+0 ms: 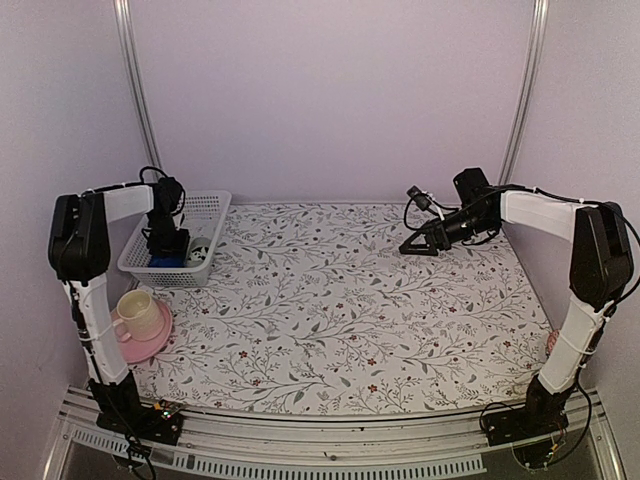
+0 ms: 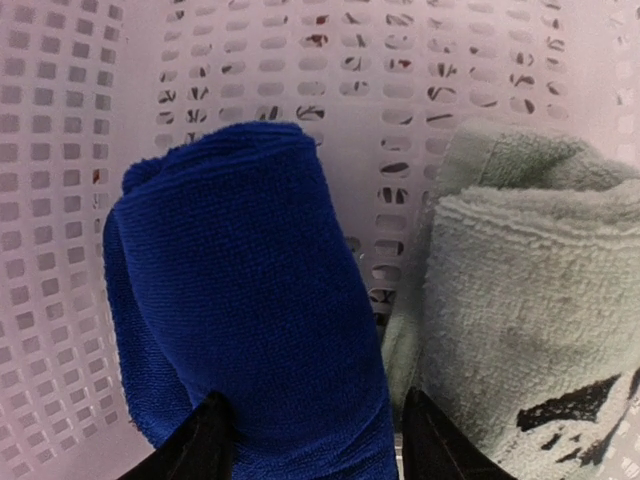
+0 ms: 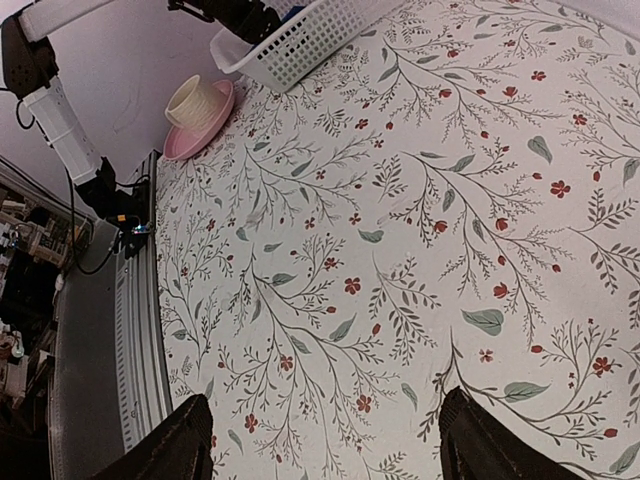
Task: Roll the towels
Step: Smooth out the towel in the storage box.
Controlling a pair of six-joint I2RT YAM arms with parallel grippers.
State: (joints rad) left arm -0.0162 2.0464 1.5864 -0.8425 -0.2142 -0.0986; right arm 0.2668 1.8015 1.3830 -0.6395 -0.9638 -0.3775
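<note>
The royal-blue towel [image 2: 250,290] lies bunched in a thick roll inside the white perforated basket [image 2: 60,150]. The pale sage-green towel [image 2: 520,300] lies folded right beside it on the right, touching it. My left gripper [image 2: 315,450] is down in the basket, its jaws on either side of the blue towel and pressed against it. In the top view the left gripper [image 1: 166,246] hangs over the basket [image 1: 210,215], with a bit of the blue towel [image 1: 165,263] below it. My right gripper [image 1: 412,247] is open and empty, held above the table's far right part.
A cream cup on a pink plate [image 1: 140,330] stands near the front left, just in front of the basket. The floral tablecloth [image 1: 340,310] covers the table. The right wrist view shows the cloth [image 3: 400,250], the cup [image 3: 195,100] and the basket [image 3: 300,40].
</note>
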